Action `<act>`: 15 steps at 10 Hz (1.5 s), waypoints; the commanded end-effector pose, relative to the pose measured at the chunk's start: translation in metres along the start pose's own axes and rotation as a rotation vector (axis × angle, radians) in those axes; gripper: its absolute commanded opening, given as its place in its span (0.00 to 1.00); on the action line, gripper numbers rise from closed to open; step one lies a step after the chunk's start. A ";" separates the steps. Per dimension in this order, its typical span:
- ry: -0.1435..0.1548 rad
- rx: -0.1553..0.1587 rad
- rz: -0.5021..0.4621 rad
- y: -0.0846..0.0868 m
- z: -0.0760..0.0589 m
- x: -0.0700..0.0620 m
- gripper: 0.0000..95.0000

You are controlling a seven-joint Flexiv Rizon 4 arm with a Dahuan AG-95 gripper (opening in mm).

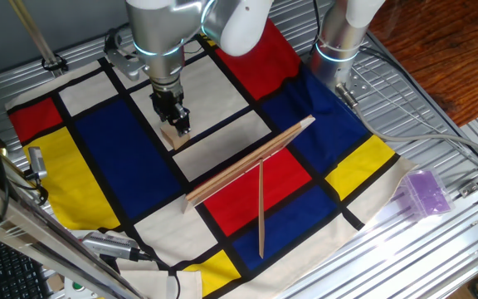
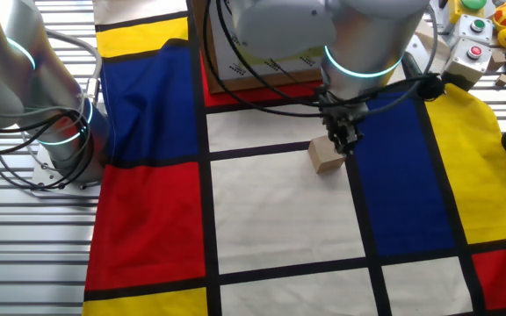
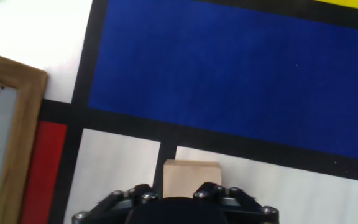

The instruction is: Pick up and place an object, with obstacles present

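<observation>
The small pale wooden block (image 1: 171,138) lies on or just above the white square of the checked cloth, at the gripper's tips. It also shows in the other fixed view (image 2: 324,156) and in the hand view (image 3: 191,177), low between the fingers. My gripper (image 1: 179,124) points straight down and looks shut on the block's upper edge; I cannot tell whether the block touches the cloth. The obstacle, a wooden-framed board with a thin prop leg, stands to the right of the gripper, apart from it.
A purple translucent box (image 1: 426,193) sits off the cloth at the right. A second arm's base (image 1: 338,41) stands at the back right. The framed board stands behind the gripper, and its wooden frame edge (image 3: 23,124) shows at the left of the hand view.
</observation>
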State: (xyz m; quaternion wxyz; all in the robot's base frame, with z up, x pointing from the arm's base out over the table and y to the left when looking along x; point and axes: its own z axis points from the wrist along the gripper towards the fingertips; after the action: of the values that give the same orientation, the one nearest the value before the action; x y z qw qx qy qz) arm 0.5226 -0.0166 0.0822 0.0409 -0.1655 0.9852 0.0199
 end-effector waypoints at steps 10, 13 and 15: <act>0.006 0.009 -0.023 0.000 0.030 0.000 0.80; 0.004 0.014 -0.031 -0.002 0.032 0.001 0.80; 0.000 0.016 -0.033 -0.003 0.034 0.003 0.80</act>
State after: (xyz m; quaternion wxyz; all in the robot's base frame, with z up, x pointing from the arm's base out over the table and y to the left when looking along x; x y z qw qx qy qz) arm 0.5228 -0.0194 0.0477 0.0426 -0.1820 0.9823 0.0116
